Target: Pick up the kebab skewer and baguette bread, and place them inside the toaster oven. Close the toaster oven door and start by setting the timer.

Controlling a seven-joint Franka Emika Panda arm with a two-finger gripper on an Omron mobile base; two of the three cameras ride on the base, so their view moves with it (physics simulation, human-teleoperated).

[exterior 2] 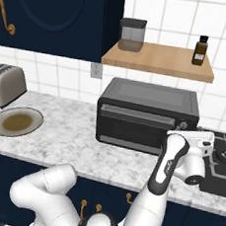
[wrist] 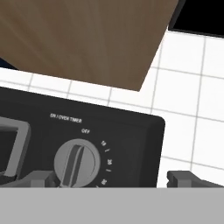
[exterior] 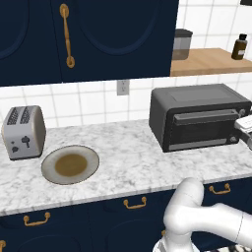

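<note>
The toaster oven (exterior: 197, 101) (exterior 2: 149, 97) stands on the marble counter against the tiled wall. The toaster oven door (exterior: 202, 129) (exterior 2: 133, 123) is closed, with its bar handle (exterior: 204, 116) along the top edge. My gripper (exterior: 244, 126) (exterior 2: 184, 128) (wrist: 113, 178) is open and hovers right in front of the oven's right-hand knob column. In the hand view the timer knob (wrist: 76, 162) sits just inside my left fingertip (wrist: 41, 177), and its pointer is near OFF. The kebab skewer and baguette bread are hidden.
A silver two-slot toaster (exterior: 23, 132) and a grey plate (exterior: 88, 156) with nothing on it stand on the counter's left. A wooden shelf (exterior 2: 158, 59) above the oven carries a canister (exterior 2: 131, 35) and a brown bottle (exterior 2: 200, 50). A black stove (exterior 2: 222, 164) adjoins the oven's right.
</note>
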